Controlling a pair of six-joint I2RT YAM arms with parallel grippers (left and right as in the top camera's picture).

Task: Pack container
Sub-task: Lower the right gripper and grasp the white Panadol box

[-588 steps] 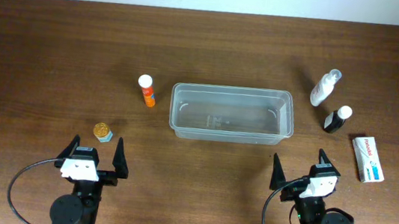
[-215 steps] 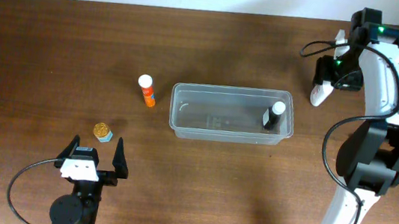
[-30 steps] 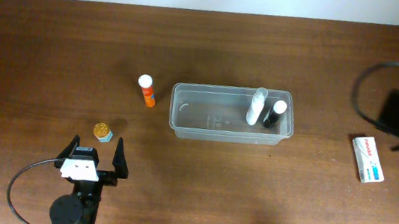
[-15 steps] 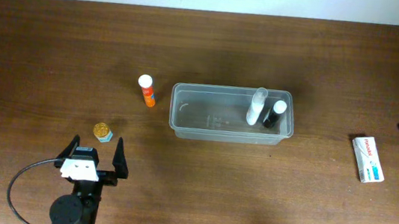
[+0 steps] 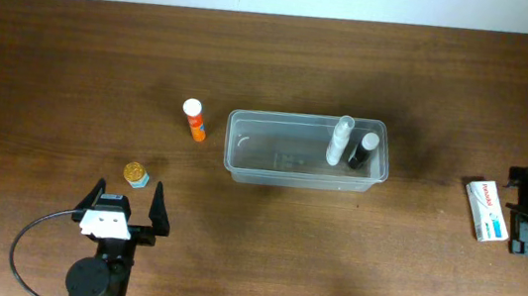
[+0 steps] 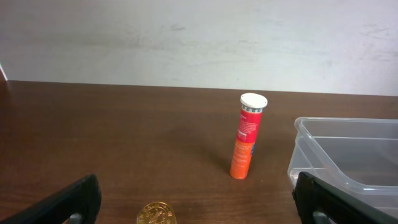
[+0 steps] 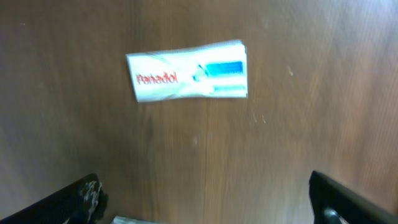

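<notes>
Right gripper [image 7: 210, 204] had swung in over the white box [image 7: 186, 70], fingers spread and empty; left gripper [image 5: 124, 202] sat open; container [image 5: 302, 178] stood mid-table holding 2 bottles, so next probably: descend, straddle box, close.

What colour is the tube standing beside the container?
The tube is orange with a white cap; the left wrist view shows it best.

A robotics lab bench, by the look: dark wood surface [image 5: 76, 47], plain white wall [image 6: 186, 37] (scuffed), black cable [image 5: 18, 240].
</notes>
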